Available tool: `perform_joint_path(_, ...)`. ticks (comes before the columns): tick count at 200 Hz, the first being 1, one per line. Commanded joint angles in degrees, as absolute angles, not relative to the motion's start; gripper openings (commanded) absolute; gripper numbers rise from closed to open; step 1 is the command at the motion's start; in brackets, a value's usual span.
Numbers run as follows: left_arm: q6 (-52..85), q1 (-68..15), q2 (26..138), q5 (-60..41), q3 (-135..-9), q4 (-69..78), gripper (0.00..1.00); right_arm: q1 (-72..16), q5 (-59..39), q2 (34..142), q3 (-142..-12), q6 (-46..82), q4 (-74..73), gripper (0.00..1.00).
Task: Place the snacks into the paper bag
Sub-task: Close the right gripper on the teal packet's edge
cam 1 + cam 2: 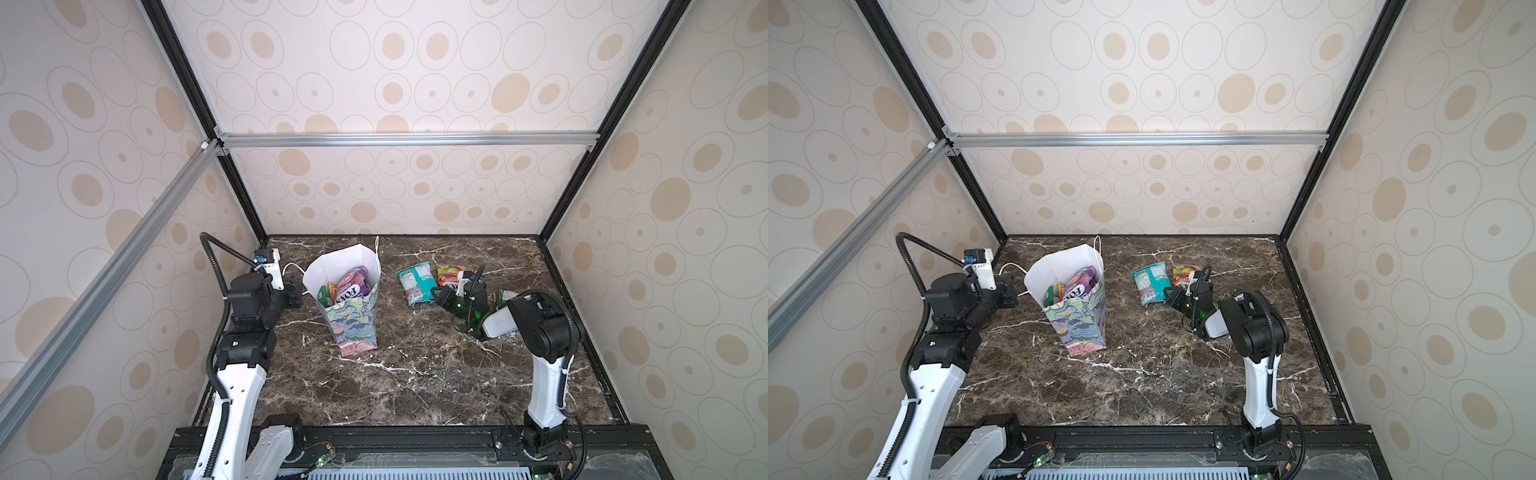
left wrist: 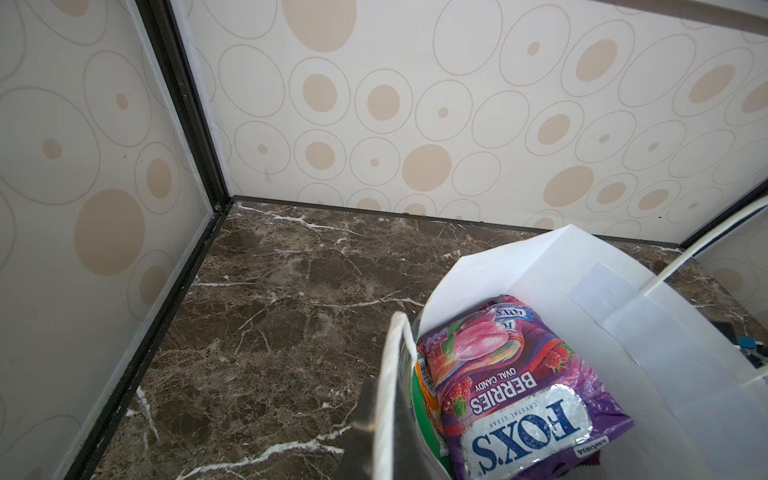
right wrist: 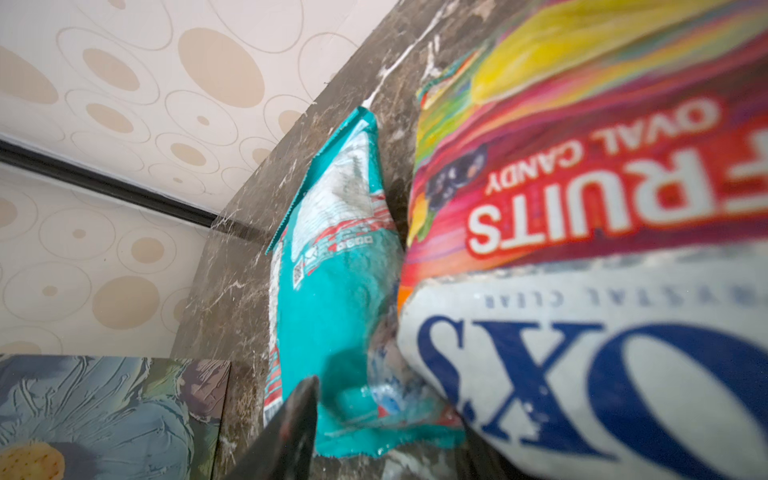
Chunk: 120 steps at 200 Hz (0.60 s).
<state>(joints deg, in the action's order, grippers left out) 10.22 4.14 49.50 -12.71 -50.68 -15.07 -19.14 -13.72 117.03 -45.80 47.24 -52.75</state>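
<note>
Right wrist view: the fruits packet (image 3: pixel 582 187) looms against my right gripper (image 1: pixel 451 291); whether I grip it I cannot tell. It sits beside the teal packet (image 3: pixel 345 291), apart from the paper bag (image 1: pixel 353 328). Light, slippery film, I judge: pinch the sealed end.

The paper bag (image 1: pixel 358 332) is printed outside with pastel flowers in blue, green and pink, and is plain white inside. The purple packet (image 2: pixel 528 395) shows pink-red berries and blue lettering on silver. The teal packet (image 1: pixel 415 286) has white and red panels. The multicolour packet (image 3: pixel 582 174) is streaked yellow, pink and orange. The table (image 1: pixel 415 382) is dark brown marble with white veins, and the walls (image 1: pixel 415 62) are cream with beige ovals.
</note>
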Motion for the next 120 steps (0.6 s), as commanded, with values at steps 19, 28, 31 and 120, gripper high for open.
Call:
perform_joint_path(19, 9.14, 4.52, 48.96, -13.06, -51.17, -14.86, 0.00, -18.87, -13.85, 118.43, -46.29, 48.94, -52.12, 0.34)
perform_joint_path(28, 9.14, 4.53, 48.91, -13.01, -51.15, -14.86, 0.00, -18.87, -13.80, 118.39, -46.38, 48.95, -52.08, 0.26)
perform_joint_path(31, 9.12, 4.54, 48.94, -12.99, -51.17, -14.88, 0.00, -18.82, -13.76, 118.31, -46.40, 48.90, -52.04, 0.24)
perform_joint_path(120, 9.18, 4.55, 48.60, -13.43, -51.22, -14.77, 0.00, -18.89, -14.46, 115.38, -44.91, 48.79, -51.27, 0.00)
